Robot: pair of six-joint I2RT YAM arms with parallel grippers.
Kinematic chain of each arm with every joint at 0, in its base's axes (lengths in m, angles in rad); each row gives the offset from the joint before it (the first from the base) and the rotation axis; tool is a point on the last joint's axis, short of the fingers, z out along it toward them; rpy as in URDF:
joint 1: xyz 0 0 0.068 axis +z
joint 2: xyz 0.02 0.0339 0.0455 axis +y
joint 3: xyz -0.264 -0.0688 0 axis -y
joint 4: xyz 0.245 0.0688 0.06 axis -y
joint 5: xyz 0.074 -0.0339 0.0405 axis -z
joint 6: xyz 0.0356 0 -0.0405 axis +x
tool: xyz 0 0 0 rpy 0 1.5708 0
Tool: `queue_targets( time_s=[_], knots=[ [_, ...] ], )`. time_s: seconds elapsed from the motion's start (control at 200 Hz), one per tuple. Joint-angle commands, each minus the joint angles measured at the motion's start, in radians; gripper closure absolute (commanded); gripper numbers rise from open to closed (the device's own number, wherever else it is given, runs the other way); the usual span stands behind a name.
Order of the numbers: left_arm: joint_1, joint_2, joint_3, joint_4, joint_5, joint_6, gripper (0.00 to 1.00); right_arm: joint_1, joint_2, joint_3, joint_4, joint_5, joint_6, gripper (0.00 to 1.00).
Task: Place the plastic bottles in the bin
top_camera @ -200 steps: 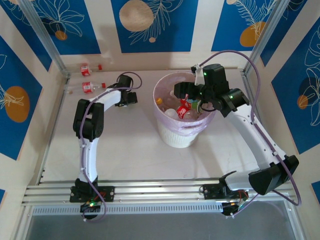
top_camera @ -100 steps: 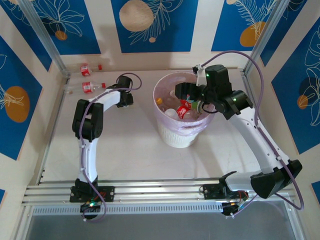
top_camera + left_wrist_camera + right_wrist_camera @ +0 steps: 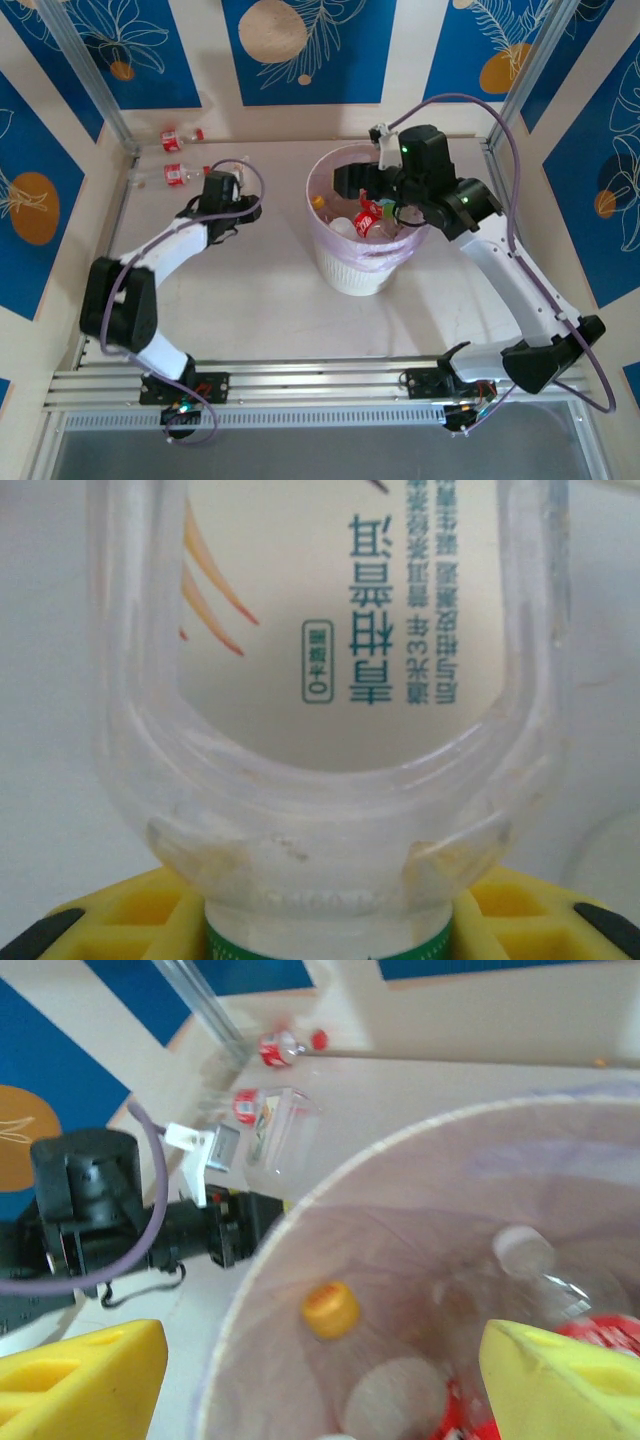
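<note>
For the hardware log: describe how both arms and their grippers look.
Left arm and right arm are white tubes with black joint housings. A purple cable runs along each. Small green lights glow on the right wrist. Finger pads are yellow, grid-moulded.

left wrist | bottle (image 3: pixel 330 810) label (image 3: pixel 340 600): large green characters 青柑普洱, upside down (running vertically) | boxed mark beside them begins "0" | two finer columns: too small to read
</note>
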Motion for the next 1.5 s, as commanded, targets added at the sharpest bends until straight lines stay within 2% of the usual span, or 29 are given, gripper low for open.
queue_targets(
  time_s=[0.0,0.095,0.31,0.535,0.7,0.835,0.92,1.01,1.105,1.14,1.185,1.215,1.326,1.496],
  knots=[
    [-0.008,-0.099,-0.103,0.186,0.177,0.034,0.94,0.042,0.076,0.098,0.034,-0.015,0.027,0.17],
    [-0.009,-0.192,-0.183,0.267,0.235,0.078,1.00,0.084,0.175,0.223,0.009,-0.023,0.021,0.17],
    [-0.008,-0.347,-0.291,0.394,0.339,0.074,1.00,0.141,0.410,0.489,-0.047,-0.047,0.021,0.14],
    [-0.008,-0.423,-0.295,0.438,0.430,0.051,1.00,0.177,0.628,0.734,-0.122,-0.084,0.024,0.10],
    [-0.008,-0.451,-0.297,0.449,0.453,0.067,1.00,0.177,0.733,0.848,-0.163,-0.085,0.044,0.09],
    [-0.008,-0.449,-0.294,0.455,0.451,0.074,1.00,0.175,0.774,0.875,-0.164,-0.107,0.063,0.09],
    [-0.009,-0.439,-0.290,0.459,0.447,0.074,1.00,0.175,0.782,0.875,-0.164,-0.123,0.066,0.14],
    [-0.008,-0.427,-0.288,0.463,0.443,0.074,1.00,0.175,0.783,0.875,-0.161,-0.142,0.060,0.29],
    [-0.009,-0.424,-0.288,0.470,0.440,0.074,1.00,0.175,0.778,0.869,-0.156,-0.142,0.058,0.34],
    [-0.008,-0.424,-0.288,0.472,0.440,0.074,0.93,0.175,0.775,0.864,-0.149,-0.139,0.057,0.35],
    [-0.008,-0.424,-0.288,0.469,0.439,0.075,0.75,0.175,0.769,0.853,-0.137,-0.136,0.056,0.39],
    [-0.008,-0.425,-0.288,0.468,0.439,0.074,0.56,0.175,0.766,0.847,-0.126,-0.136,0.055,0.40],
    [-0.009,-0.431,-0.293,0.458,0.453,0.075,0.01,0.174,0.748,0.834,-0.082,-0.121,0.047,0.44],
    [-0.008,-0.437,-0.315,0.456,0.530,0.085,0.00,0.156,0.704,0.837,-0.004,-0.068,0.022,0.46]
  ],
)
